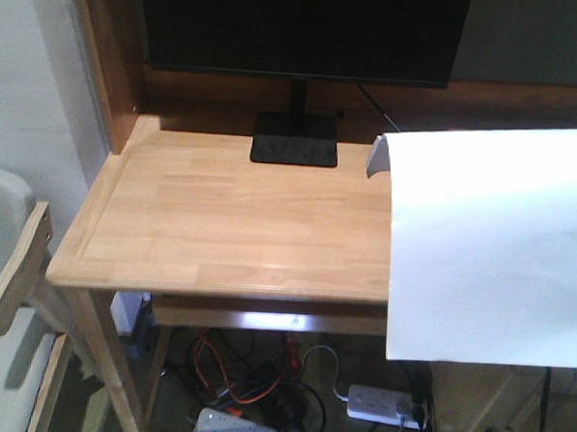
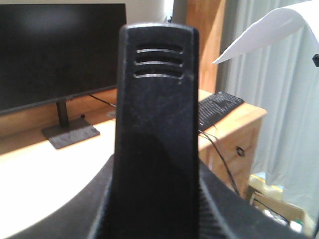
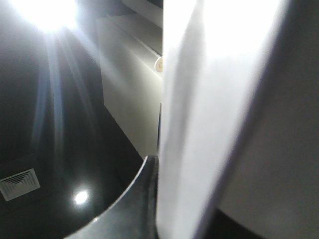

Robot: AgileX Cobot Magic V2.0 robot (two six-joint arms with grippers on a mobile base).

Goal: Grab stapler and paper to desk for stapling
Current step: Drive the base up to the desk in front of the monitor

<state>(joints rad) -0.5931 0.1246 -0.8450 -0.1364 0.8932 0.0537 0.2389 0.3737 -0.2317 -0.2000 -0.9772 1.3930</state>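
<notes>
From the front view, the desk (image 1: 221, 212) is a pale wood top with a darker brown panel rising at its back left. A black monitor (image 1: 298, 28) stands at the rear on a flat black foot (image 1: 294, 139). The paper (image 1: 490, 246) hangs in the air at the right, a blank white sheet covering the desk's right end and reaching below its front edge, with its top left corner curled over. Neither claw shows in this view. Under the desk lie white power strips (image 1: 380, 403) and a tangle of cables (image 1: 251, 369), and a wooden chair arm (image 1: 19, 270) sits at the left.

From the left wrist view, the stapler (image 2: 157, 89) fills the middle, a long black body standing upright with three short grooves near its top. It rises straight out of the left claw (image 2: 155, 214), which grips it at the bottom of the picture, above the desk (image 2: 30, 164). The fingers cannot be told apart from the black body. Behind are the monitor (image 2: 55, 50) with its foot (image 2: 70, 134), and a black keyboard (image 2: 217, 107) at the desk's far end. The paper (image 2: 269, 30) shows at the top right, sagging in the air in front of a grey curtain (image 2: 279, 124).

From the right wrist view, the camera looks up at a dark ceiling with a glaring lamp (image 3: 47, 12) and a vent (image 3: 20, 184). The paper (image 3: 214, 99) stands edge-on across the right half, its lower end pinched in the right claw (image 3: 149, 204), of which only a dark curved part shows
</notes>
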